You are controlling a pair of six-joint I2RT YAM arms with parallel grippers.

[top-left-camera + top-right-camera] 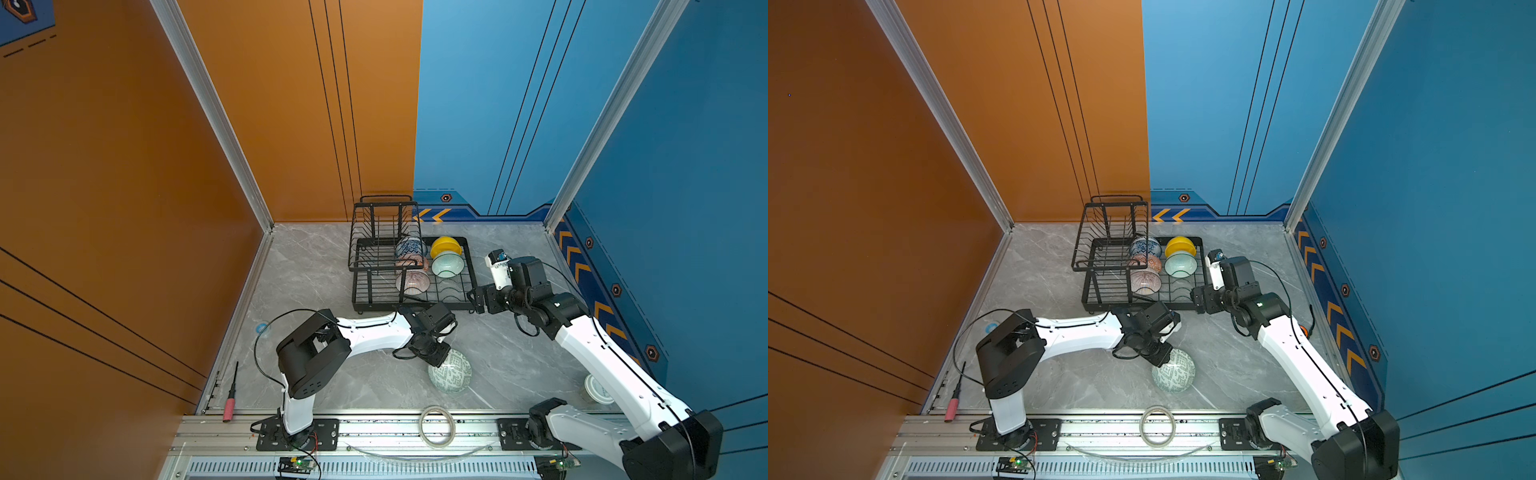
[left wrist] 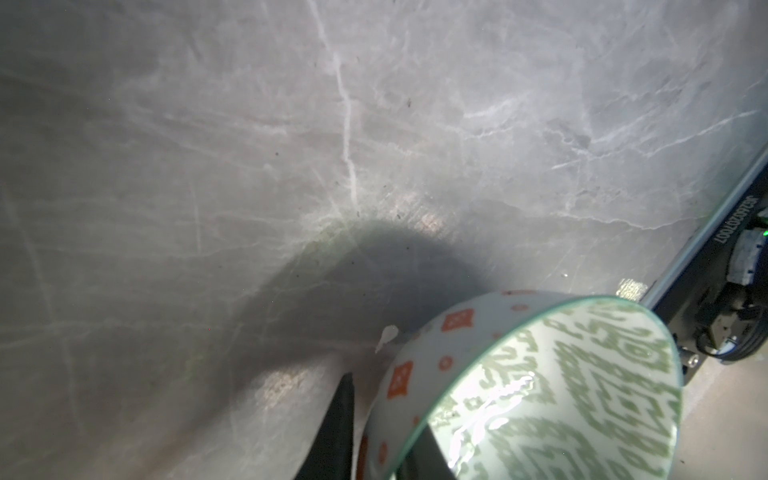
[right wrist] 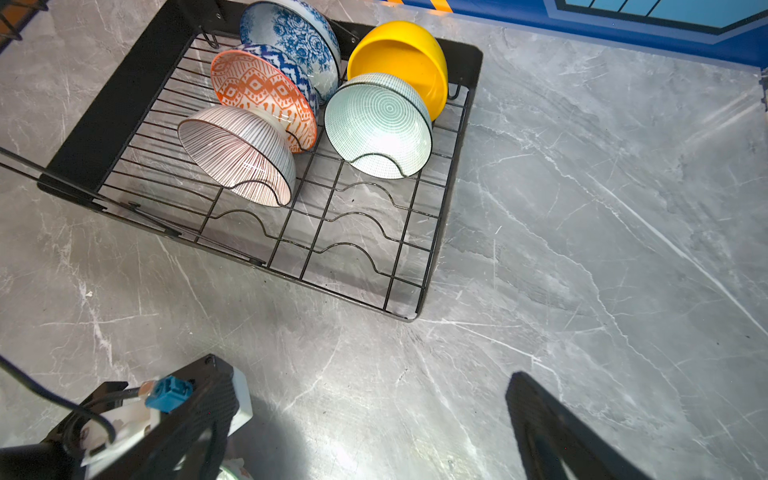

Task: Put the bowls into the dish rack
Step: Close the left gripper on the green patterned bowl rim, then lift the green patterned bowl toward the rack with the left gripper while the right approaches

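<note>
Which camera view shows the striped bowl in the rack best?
The right wrist view: the striped bowl is near and its lines are sharp. In both top views the bowl is small and less clear. The left wrist view does not show it.

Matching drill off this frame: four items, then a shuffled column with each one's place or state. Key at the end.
Items
1. green maze-patterned bowl
2. yellow bowl
3. tape ring
4. right hand

Place or state
A. open, holding nothing, near the dish rack
B. lying on the aluminium rail at the front
C. rim pinched in the left hand
D. propped on edge in the dish rack

Pairs: 1-C, 2-D, 3-B, 4-A
</note>
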